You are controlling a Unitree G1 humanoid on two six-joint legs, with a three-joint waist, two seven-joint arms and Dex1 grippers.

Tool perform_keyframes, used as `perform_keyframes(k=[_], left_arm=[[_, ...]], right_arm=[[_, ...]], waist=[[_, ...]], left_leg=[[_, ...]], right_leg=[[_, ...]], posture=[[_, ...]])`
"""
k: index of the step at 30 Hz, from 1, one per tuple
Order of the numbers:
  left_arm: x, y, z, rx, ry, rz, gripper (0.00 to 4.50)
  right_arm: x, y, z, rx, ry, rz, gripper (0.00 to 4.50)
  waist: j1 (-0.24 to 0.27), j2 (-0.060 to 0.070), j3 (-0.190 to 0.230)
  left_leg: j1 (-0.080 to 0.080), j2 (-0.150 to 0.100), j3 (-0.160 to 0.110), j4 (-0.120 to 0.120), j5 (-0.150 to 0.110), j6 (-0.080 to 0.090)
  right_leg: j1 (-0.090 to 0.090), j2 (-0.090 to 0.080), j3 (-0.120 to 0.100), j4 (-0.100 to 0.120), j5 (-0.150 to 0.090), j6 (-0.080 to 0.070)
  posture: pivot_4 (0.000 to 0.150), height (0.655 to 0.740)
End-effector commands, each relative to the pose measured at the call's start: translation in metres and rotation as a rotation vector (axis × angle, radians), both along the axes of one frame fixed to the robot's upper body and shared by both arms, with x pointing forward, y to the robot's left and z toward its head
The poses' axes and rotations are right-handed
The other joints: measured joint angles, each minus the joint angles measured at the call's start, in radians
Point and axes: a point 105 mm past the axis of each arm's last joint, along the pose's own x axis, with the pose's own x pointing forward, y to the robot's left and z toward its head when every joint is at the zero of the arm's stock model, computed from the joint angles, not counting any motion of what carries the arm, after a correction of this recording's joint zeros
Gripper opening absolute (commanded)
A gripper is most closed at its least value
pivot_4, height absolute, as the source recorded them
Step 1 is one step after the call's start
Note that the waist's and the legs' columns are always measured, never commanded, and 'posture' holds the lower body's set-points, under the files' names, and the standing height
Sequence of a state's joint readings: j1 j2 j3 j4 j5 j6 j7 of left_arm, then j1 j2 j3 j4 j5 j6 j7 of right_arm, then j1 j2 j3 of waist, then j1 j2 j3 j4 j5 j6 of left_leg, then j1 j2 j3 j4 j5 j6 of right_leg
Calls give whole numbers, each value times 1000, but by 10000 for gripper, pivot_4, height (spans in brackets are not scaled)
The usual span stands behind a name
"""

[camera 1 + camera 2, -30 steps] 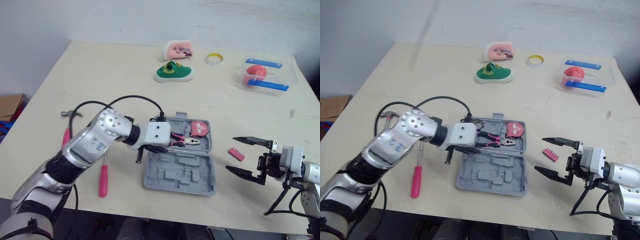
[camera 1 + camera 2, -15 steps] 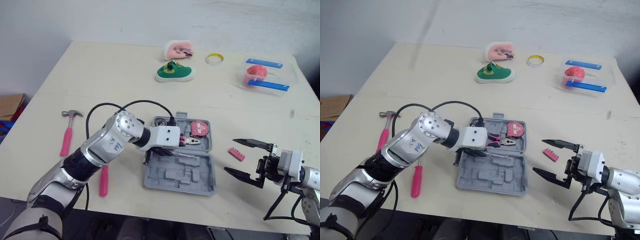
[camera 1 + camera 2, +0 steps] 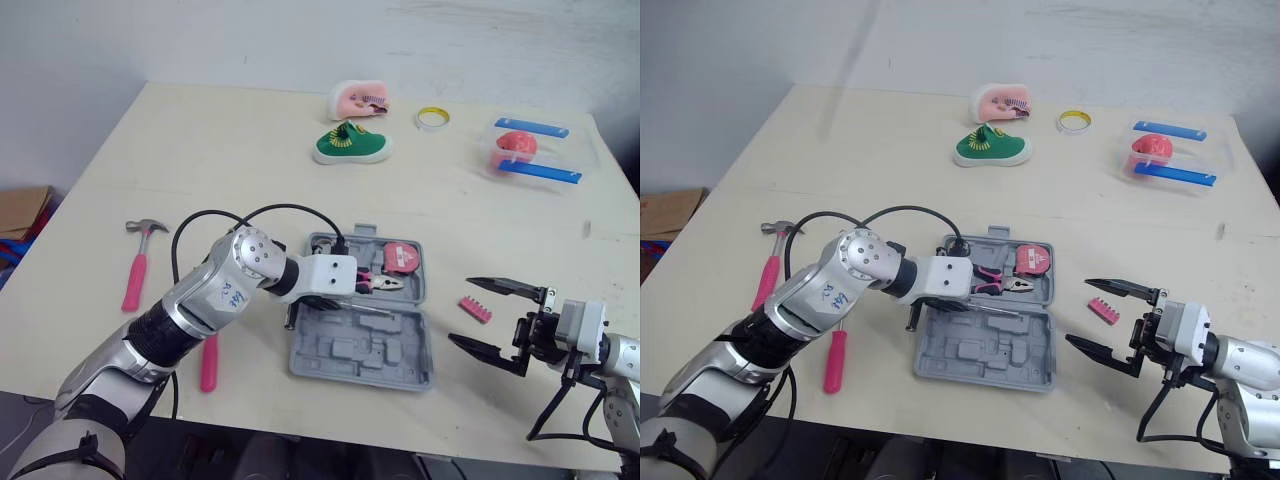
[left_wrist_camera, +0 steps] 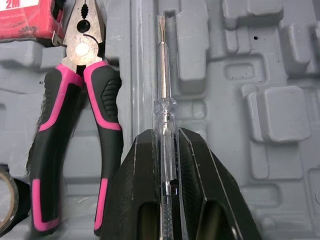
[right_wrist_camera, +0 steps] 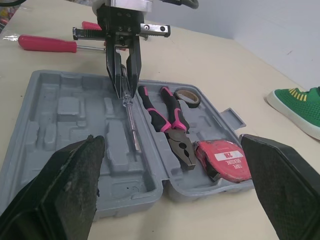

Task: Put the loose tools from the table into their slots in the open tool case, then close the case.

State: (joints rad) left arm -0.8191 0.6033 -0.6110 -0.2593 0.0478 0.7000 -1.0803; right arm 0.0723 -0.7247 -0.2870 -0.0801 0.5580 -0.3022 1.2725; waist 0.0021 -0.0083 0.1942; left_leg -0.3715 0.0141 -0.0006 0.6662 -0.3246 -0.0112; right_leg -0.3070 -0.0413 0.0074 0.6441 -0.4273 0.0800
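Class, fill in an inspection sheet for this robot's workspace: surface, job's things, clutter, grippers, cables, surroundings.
Surface: beige table.
Job's things: open tool case holds pliers, tape measure and black tape roll; hammer, red screwdriver and pink bit strip lie loose on the table.
Clutter: green shoe, pink object, yellow tape ring, clear box, all at the far side.
Grippers: left gripper shut on clear screwdriver over the case, beside the pliers; right gripper open, empty.
Cables: black cable loops over the left arm; second cable hangs below the right wrist.
Surroundings: white wall; cardboard box on the floor.
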Motion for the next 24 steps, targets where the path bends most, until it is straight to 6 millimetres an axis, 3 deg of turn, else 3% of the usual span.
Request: perform_keyframes(k=[1,19,24], left_arm=[[-5,-4,-1,3,-5,-25,58],[-6,-9,-8,1,-14,-18,58],[-9,-8,-2,-14,-60,-50,22931]], right_arm=[[-2,2,9,-5,-49,6,45000],[-4,1,9,-1,-44,1,45000],[-3,2,8,3,-39,5,45000]], waist=[[-1,0,0],[1,0,0],[1,0,0]], left_leg=[[0,0,0,0,0,0],[0,0,0,0,0,0],[0,0,0,0,0,0]], right_leg=[[0,0,0,0,0,0],[0,0,0,1,0,0],[0,0,0,1,0,0]], posture=[[1500,7400],[1500,7400],[1500,7400]])
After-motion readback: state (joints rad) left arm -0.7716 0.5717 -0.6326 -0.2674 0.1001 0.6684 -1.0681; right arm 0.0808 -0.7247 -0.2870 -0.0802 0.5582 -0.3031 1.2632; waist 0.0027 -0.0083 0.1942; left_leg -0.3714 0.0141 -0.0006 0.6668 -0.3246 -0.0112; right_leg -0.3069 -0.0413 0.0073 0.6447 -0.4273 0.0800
